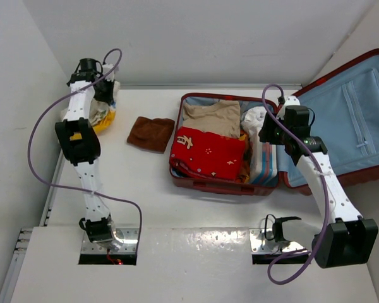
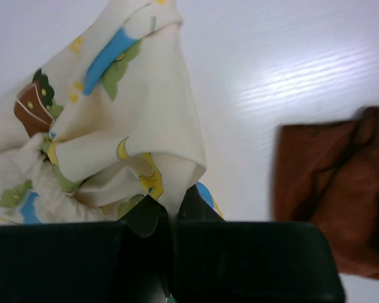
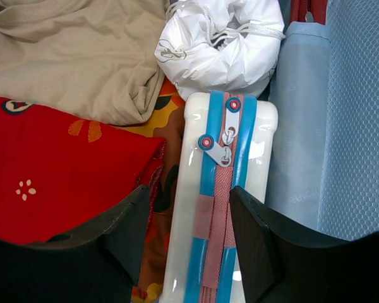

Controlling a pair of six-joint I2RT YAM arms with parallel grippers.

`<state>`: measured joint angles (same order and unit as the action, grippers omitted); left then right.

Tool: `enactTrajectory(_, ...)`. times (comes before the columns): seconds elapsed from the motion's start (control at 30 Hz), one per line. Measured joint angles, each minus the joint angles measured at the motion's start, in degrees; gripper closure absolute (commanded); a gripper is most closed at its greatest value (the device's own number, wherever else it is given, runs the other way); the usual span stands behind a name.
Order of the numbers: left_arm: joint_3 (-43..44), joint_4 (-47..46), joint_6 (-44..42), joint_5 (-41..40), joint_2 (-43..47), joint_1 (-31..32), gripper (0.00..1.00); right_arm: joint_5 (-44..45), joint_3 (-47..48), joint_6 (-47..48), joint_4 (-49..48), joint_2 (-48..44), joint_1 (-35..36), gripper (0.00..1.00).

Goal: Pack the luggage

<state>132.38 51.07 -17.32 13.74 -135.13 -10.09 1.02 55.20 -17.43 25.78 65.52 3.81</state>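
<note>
We are at the pick-up step: the left jaws are clamped on a fold of the cream printed cloth [image 2: 145,113] at the tabletop's [image 1: 145,183] far left. Next, we judge, it needs lifting and carrying right to the luggage [image 1: 226,187], lying open centre-right. The left arm [image 1: 82,142] reaches far forward; the right jaws hang apart over a white zip pouch [image 3: 196,145] inside.
</note>
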Motion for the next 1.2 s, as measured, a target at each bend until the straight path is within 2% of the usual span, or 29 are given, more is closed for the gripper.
enactTrajectory(0.13, -4.35, -7.87, 7.72, 4.11, 1.44, 3.52, 1.0, 0.02, 0.0, 0.33, 0.17, -0.24, -0.13, 0.46)
enactTrajectory(0.43, -3.21, -24.96, 21.64, 10.99, 1.42, 19.3, 1.0, 0.11, 0.0, 0.66, 0.52, -1.55, -0.33, 0.46)
enactTrajectory(0.53, -3.67, -34.49, 28.2, 16.44, 1.42, 23.5, 1.0, 0.31, -0.02, 1.05, 1.29, -3.02, -0.37, 0.46)
enactTrajectory(0.63, -3.67, -42.88, 33.27, 21.81, 1.25, 24.57, 1.0, 0.52, -0.26, 1.38, 1.99, -5.42, -0.44, 0.46)
enactTrajectory(0.77, 3.04, -45.66, 34.01, 27.47, -1.64, 24.74, 1.0, 1.38, -1.36, 1.66, 2.62, -9.03, -0.9, 0.46)
enactTrajectory(0.9, -1.64, -44.02, 25.53, 31.52, 0.48, 26.99, 1.0, 2.1, -2.73, 1.81, 3.5, -11.15, -1.14, 0.46)
enactTrajectory(0.97, -6.54, -39.6, 15.13, 31.85, 2.84, 29.66, 1.0, 2.27, -3.21, 1.84, 3.87, -11.54, -1.33, 0.46)
enactTrajectory(1.1, -22.23, -32.46, -7.67, 28.37, 10.6, 37.4, 1.0, 2.45, -3.54, 2.05, 4.5, -11.67, -1.44, 0.46)
enactTrajectory(1.2, -30.77, -28.52, -19.1, 28.04, 15.67, 42.07, 1.0, 2.45, -3.69, 2.14, 4.76, -11.8, -1.51, 0.46)
